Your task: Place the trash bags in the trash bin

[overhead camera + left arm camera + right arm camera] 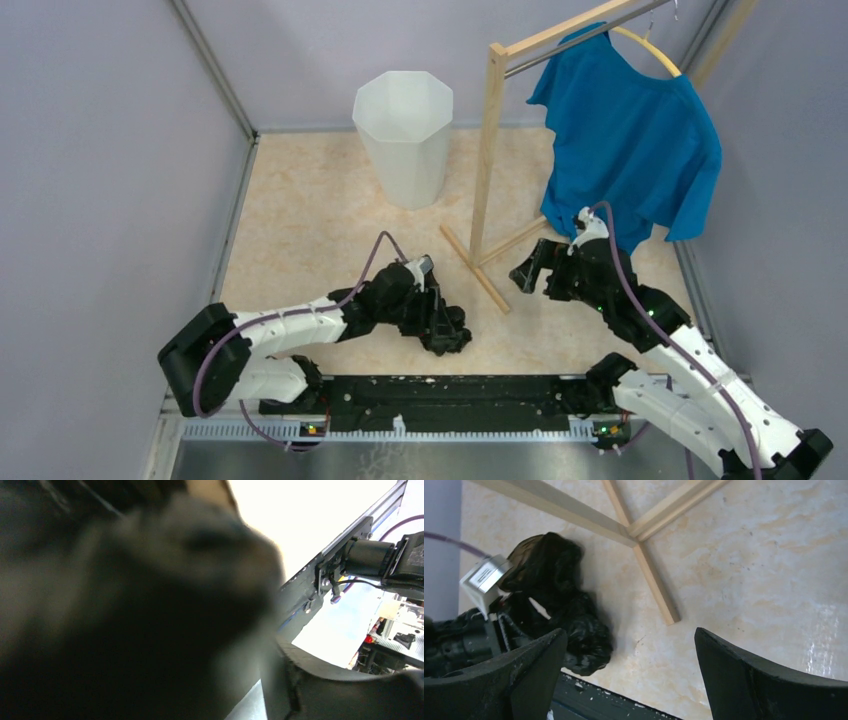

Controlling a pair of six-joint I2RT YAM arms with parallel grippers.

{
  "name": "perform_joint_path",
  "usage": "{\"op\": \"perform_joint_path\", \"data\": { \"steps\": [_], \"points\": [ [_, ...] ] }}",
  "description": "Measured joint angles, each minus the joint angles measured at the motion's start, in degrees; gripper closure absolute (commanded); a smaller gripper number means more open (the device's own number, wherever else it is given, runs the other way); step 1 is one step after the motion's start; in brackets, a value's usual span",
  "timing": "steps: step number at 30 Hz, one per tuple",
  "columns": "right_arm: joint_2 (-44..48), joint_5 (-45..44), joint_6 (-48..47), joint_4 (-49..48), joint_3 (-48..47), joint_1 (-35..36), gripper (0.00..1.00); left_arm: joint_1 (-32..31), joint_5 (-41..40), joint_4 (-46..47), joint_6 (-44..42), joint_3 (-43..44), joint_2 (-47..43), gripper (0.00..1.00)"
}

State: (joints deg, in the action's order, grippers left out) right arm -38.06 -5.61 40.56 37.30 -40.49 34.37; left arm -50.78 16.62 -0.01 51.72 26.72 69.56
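Observation:
The black trash bag (450, 338) lies crumpled in a small glossy lump on the floor near the front edge. My left gripper (440, 318) is pushed into it. The bag (125, 605) fills the left wrist view as a dark blur. Only one finger (325, 690) shows, standing far out to the side, so the jaws look open around the bag. In the right wrist view the bag (574, 610) drapes over the left gripper. My right gripper (528, 272) (630, 645) is open and empty, to the right of the bag. The white faceted trash bin (405, 135) stands upright at the back.
A wooden rack (487, 170) stands right of the bin with a blue shirt (630, 140) on a hanger. Its crossed feet (654, 585) lie on the floor between my two grippers. Grey walls close in both sides. A black rail (450, 395) runs along the near edge.

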Motion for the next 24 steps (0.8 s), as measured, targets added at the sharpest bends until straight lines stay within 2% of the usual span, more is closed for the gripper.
{"op": "perform_joint_path", "data": {
  "steps": [3, 6, 10, 17, 20, 24],
  "points": [
    [1.68, 3.69, -3.82, -1.42, -0.13, -0.02, 0.01, -1.60, -1.33, -0.87, -2.62, 3.78, 2.21, 0.18],
    [2.32, 7.26, -8.02, -2.10, -0.13, -0.02, 0.01, -1.70, -3.17, -2.34, -5.73, 5.79, -0.04, 0.04],
    [-0.42, 13.60, -11.67, -3.56, -0.13, -0.04, 0.01, -1.70, -7.52, -7.48, -9.49, 6.38, -7.89, 0.02],
    [-6.71, 23.78, -15.08, -8.44, -0.02, 0.87, 0.01, -0.76, -23.26, -23.52, -10.95, 12.07, -19.30, 0.02],
    [-7.76, 24.70, -15.30, -10.91, 0.02, 4.68, 0.01, 0.26, -28.04, -26.91, -10.45, 12.07, -23.10, 0.02],
    [-10.82, 22.67, -14.47, -15.63, 0.35, 14.53, 0.01, 3.93, -30.18, -28.57, -11.41, 12.57, -23.26, 0.02]
  ]
}}
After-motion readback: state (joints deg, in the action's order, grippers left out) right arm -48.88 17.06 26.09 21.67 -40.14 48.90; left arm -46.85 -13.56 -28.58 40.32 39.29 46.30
